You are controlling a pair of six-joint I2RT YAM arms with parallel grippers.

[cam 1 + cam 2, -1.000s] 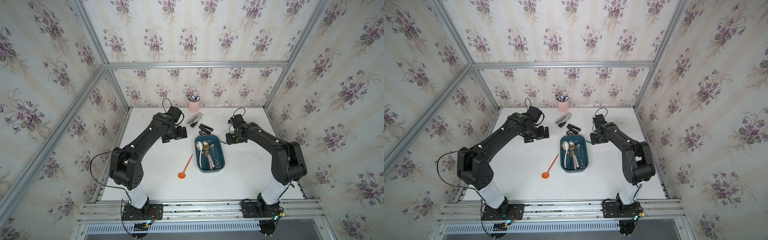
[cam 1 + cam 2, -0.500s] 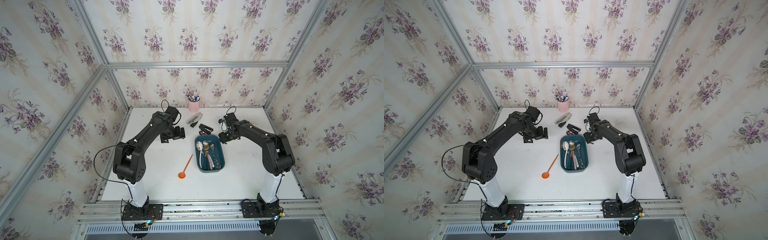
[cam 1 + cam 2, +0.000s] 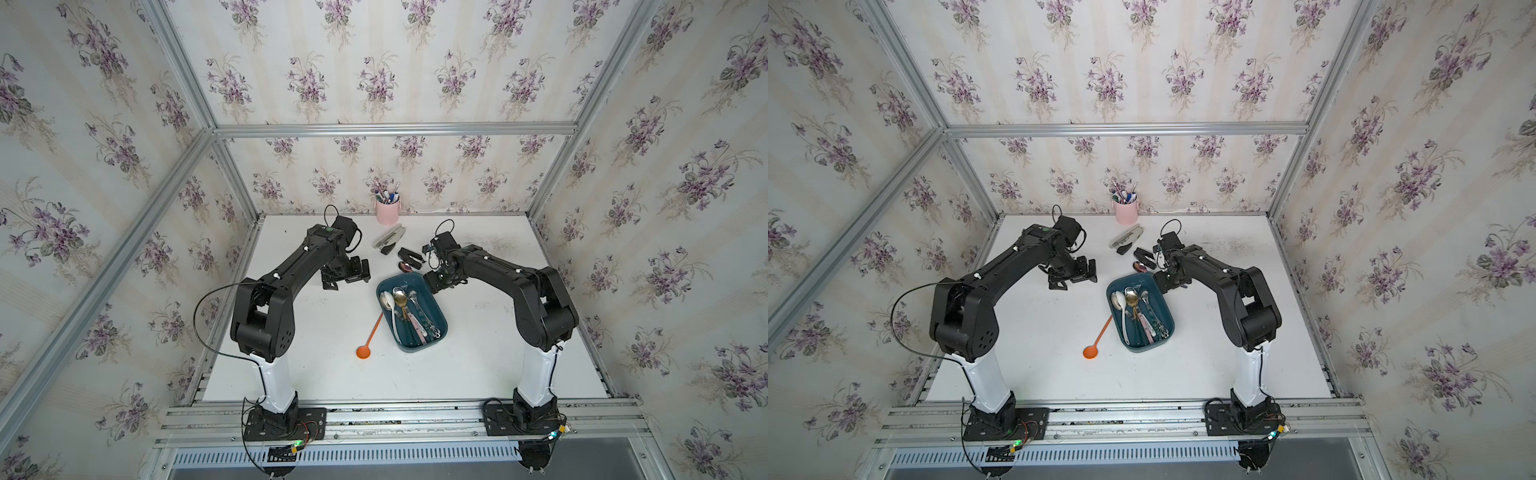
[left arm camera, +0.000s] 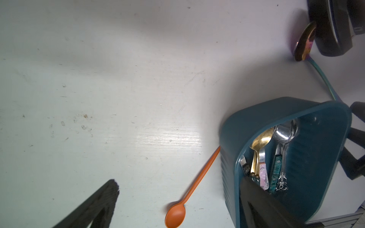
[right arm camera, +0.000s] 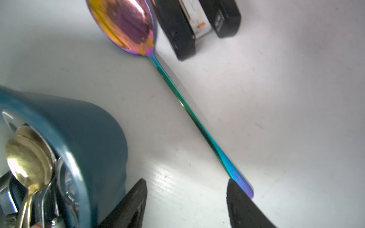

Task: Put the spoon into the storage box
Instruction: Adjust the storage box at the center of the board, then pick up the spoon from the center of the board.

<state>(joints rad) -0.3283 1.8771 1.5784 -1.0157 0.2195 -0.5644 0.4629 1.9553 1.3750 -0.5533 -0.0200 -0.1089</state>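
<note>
The right gripper (image 5: 187, 189) is partly open and holds nothing. The tip of the rainbow spoon (image 5: 195, 118) lies right at one of its fingers (image 5: 237, 197); I can't tell if they touch. The left gripper (image 3: 345, 276) is wide open and holds nothing, well above the white table (image 3: 478, 374).

The rainbow spoon lies flat on the table, just past the far end of the storage box (image 3: 428, 297), with its bowl beside a black stapler (image 5: 173, 29). The box sits mid-table with several spoons in it. An orange spoon (image 3: 372, 332) lies by its left side.

There is open room toward the front and right edges. A pink pen cup (image 3: 387, 212) stands at the back edge. The walls have flowered wallpaper.
</note>
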